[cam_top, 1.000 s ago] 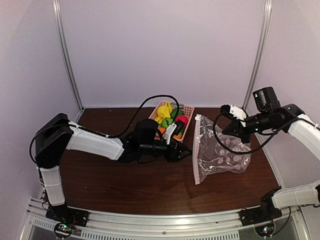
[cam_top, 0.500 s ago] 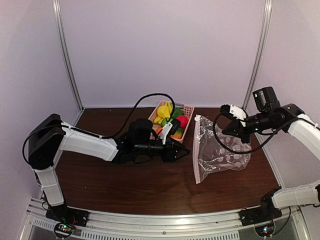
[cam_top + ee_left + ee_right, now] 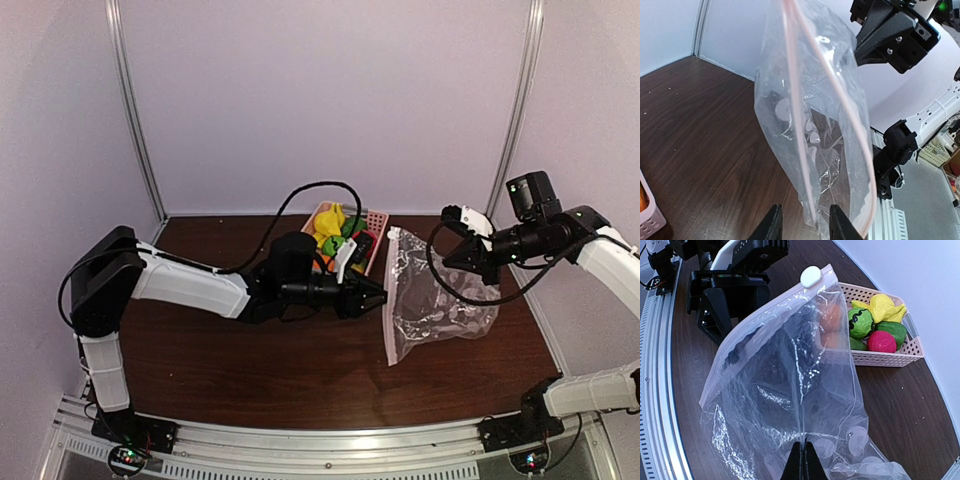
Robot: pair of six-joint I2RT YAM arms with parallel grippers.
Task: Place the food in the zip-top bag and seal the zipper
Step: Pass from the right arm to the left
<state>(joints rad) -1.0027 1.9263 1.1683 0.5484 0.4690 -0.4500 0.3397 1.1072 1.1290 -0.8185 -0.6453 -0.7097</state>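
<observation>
The right end effector (image 3: 801,460) is pressed together on the zip-top bag (image 3: 435,295) and holds it up, with the mouth facing left. The left end effector (image 3: 805,226) is spread, and one side of the zipper (image 3: 792,100) sits between its fingers. The zipper's long line runs near to far, so this arm is closer. The food (image 3: 338,228) lies in the pink basket (image 3: 376,217), just far-left of the bag.

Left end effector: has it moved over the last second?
Yes. In the top view the left end effector has edged right, past the basket, up to the bag mouth.
</observation>
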